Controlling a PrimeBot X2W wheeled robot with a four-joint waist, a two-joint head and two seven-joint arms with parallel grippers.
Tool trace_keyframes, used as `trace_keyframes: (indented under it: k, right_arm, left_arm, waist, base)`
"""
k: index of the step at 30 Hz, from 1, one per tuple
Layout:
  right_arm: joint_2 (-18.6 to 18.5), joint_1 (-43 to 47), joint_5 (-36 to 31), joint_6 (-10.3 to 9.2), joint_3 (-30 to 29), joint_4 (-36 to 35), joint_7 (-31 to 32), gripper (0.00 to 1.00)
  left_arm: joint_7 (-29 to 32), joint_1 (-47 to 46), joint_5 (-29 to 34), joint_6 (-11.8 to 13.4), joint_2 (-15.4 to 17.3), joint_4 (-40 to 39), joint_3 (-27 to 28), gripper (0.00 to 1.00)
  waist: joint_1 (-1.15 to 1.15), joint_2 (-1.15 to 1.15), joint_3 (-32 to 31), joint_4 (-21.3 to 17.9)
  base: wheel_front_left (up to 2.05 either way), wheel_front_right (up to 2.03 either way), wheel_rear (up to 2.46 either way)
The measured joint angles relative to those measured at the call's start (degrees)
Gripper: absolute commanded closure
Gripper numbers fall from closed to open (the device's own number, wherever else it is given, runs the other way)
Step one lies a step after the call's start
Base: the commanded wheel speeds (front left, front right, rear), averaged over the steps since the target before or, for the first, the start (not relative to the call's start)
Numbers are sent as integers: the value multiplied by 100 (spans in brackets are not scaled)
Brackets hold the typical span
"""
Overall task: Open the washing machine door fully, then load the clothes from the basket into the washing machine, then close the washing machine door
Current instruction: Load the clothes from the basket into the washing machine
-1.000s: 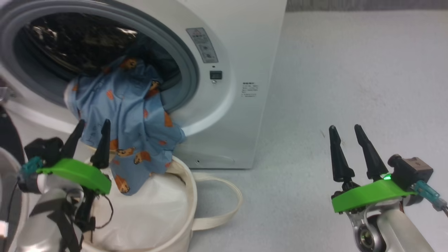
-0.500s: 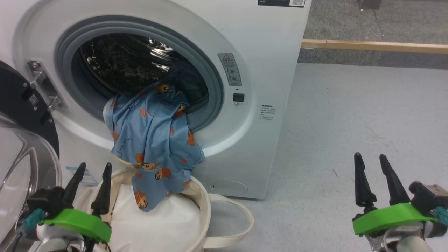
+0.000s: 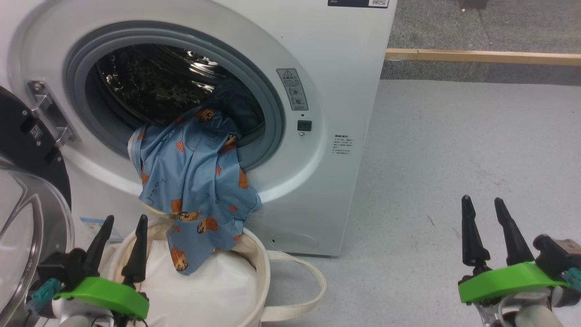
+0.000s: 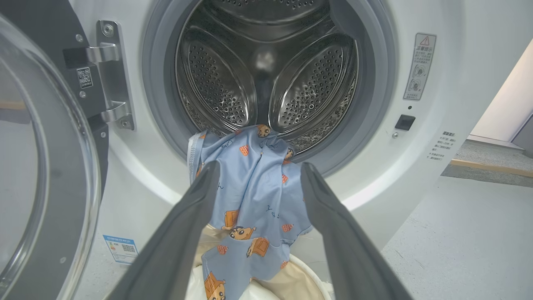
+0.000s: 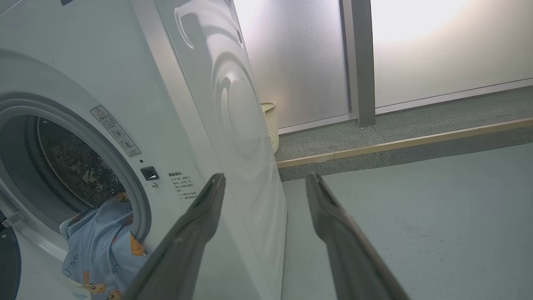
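Observation:
The white washing machine (image 3: 317, 54) (image 4: 449, 75) (image 5: 62, 62) stands open, its door (image 3: 18, 200) (image 4: 37, 166) swung out to the left. Light blue printed clothes (image 3: 195, 181) (image 4: 254, 200) (image 5: 100, 250) hang from the drum over the grey ring, their lower end resting in the cream basket (image 3: 254, 268) (image 4: 300, 283) on a white bundle (image 3: 204, 295). My left gripper (image 3: 121, 220) (image 4: 260, 168) is open and empty, low and left of the basket. At the lower right, over the floor, my right gripper (image 3: 484, 200) (image 5: 266, 177) is open and holds nothing.
Grey floor (image 3: 454, 150) stretches right of the machine to a wooden strip (image 3: 481, 56) and a carpeted step. The basket's loop handle (image 3: 313, 281) sticks out over the floor. A pale woven bin (image 5: 271, 125) stands behind the machine by frosted panels.
The head camera has tilted up, so the whole scene sits lower than a second ago. Both grippers stay open and the clothes hang as before.

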Motion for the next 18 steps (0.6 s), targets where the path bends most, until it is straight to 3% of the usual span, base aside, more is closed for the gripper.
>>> trace_keyframes:
  k: [18]
  right_arm:
    - [0, -3, -43, 0, 63, -63, 0, 0]
  left_arm:
    - [0, -1, 0, 0, -42, -42, 7, 0]
  waist:
    - [0, 0, 98, -91]
  base:
    - [0, 0, 0]
